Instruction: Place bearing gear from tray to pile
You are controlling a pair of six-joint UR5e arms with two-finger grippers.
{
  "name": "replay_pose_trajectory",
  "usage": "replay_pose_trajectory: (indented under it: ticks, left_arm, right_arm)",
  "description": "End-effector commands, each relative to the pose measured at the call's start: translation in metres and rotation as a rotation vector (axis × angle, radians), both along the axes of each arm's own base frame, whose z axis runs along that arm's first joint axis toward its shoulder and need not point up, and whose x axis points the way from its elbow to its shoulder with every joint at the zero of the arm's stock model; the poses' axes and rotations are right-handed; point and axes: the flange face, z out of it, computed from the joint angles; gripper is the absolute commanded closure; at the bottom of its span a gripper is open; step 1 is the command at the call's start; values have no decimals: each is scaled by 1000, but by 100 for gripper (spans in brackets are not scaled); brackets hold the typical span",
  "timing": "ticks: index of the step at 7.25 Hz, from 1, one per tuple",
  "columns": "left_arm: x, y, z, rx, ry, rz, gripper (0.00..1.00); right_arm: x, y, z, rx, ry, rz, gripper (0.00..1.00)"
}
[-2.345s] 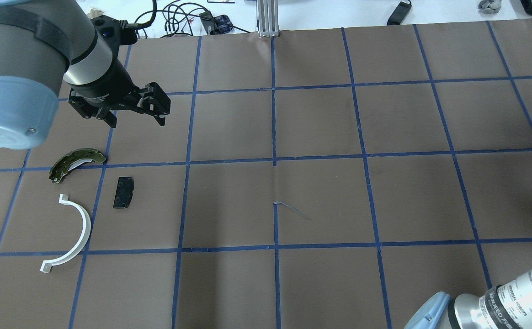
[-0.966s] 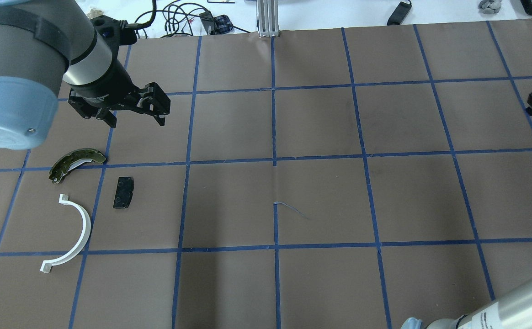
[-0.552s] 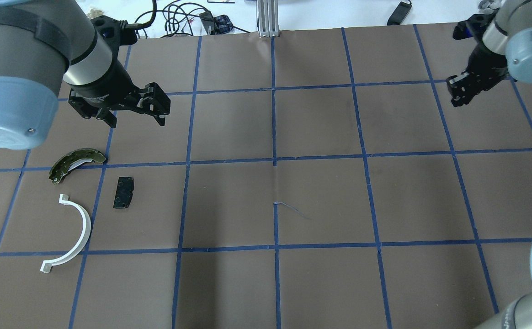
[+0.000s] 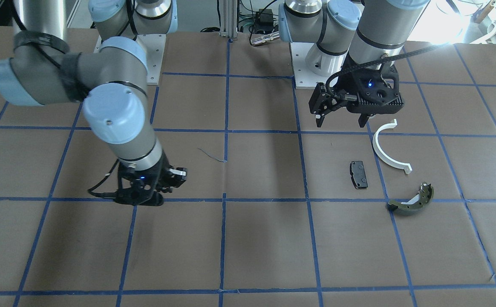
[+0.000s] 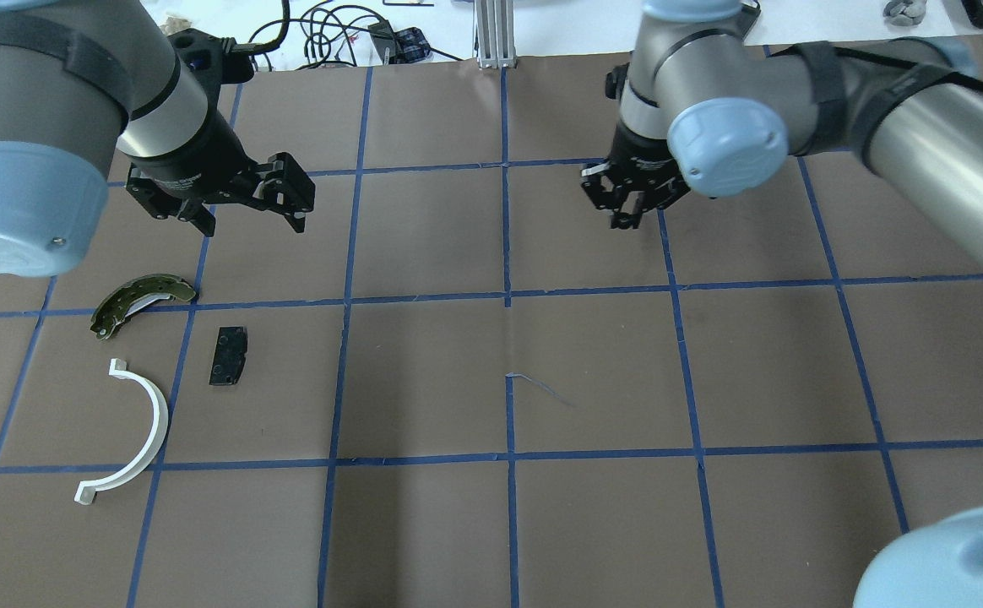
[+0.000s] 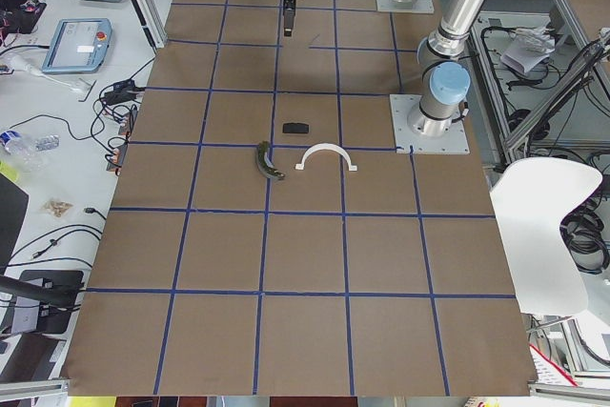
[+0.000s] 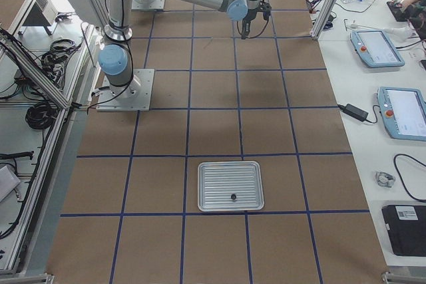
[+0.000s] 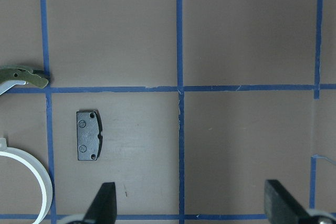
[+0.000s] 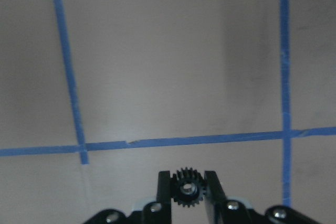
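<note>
Over the gridded desk (image 5: 593,355), my right hand (image 5: 625,218) is clamped on the small black bearing gear (image 9: 185,187), pinched at its very fingertips. The pile (image 5: 228,356) lies well off to its left, near my spread-open left hand (image 5: 252,221). I see two risks: the gear slipping mid-carry, or the hands colliding.

We've got 2 silver-grey tube arms w/ pale blue joint caps (image 5: 724,143), a small screw (image 5: 57,241) per cap. The left arm (image 5: 52,93) and right arm (image 5: 922,127) each wear a black strap (image 5: 78,52). The left hand (image 5: 251,221) and right hand (image 5: 624,221) are mostly black, w/ a blue LED (image 4: 370,84) on the wrist block + black cable (image 4: 405,54) looping off.
</note>
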Motion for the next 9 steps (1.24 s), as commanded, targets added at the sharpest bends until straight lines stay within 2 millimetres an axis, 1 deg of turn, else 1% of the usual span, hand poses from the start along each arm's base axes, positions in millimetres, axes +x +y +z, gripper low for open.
replay_pose_trajectory:
  ticks: [1,2,3,6,7,9]
  left_arm:
    - [0,0,0,0,-1,0,0]
    - [0,0,0,0,-1,0,0]
    - [0,0,0,0,-1,0,0]
    - [0,0,1,-2,-1,0,0]
    - [0,0,1,0,-1,0,0]
    - [0,0,0,1,-2,-1,0]
  right_arm:
    - [85,36,-25,20,-14,-63,100]
    - [102,45,-37,36,-7,-59,100]
    - [113,53,-49,61,6,-81,100]
    - [114,56,-56,73,6,-99,100]
    - [116,59,-59,75,-25,-108,100]
    - [116,58,-59,70,-26,-127,100]
